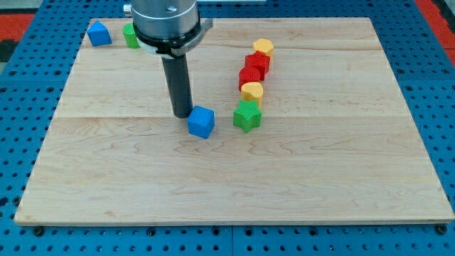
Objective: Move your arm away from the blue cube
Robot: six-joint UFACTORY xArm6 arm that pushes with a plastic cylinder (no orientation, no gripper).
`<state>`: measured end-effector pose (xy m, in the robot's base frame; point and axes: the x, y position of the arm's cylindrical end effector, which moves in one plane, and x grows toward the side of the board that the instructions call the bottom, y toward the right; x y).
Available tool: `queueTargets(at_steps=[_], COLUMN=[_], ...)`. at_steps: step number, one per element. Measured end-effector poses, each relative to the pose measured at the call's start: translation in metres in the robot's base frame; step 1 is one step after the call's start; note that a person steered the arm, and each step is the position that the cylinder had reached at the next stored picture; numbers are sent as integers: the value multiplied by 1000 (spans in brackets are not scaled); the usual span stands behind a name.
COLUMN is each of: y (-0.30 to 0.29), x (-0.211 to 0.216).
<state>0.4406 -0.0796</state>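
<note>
Near the board's [106, 178] middle, my tip [182, 114] rests just left of the blue cube [202, 121], perhaps touching it. I carry no pincer, only a bare rod holding nothing. Right of the cube sits a green star [247, 116]; above that, yellow [252, 91], red [254, 69] and yellow [263, 47] blocks line up.

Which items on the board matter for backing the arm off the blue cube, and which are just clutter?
In play:
- blue cube, board centre
- my tip, right beside the cube on the view's left

Clutter:
- green star
- lower yellow block
- two red blocks
- upper yellow block
- blue block, top left corner
- green block, partly hidden by the arm
</note>
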Motion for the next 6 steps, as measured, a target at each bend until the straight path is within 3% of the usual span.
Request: queueTargets(at_steps=[1,2,4,6], y=[55,83,28,29], x=[32,33,34,38])
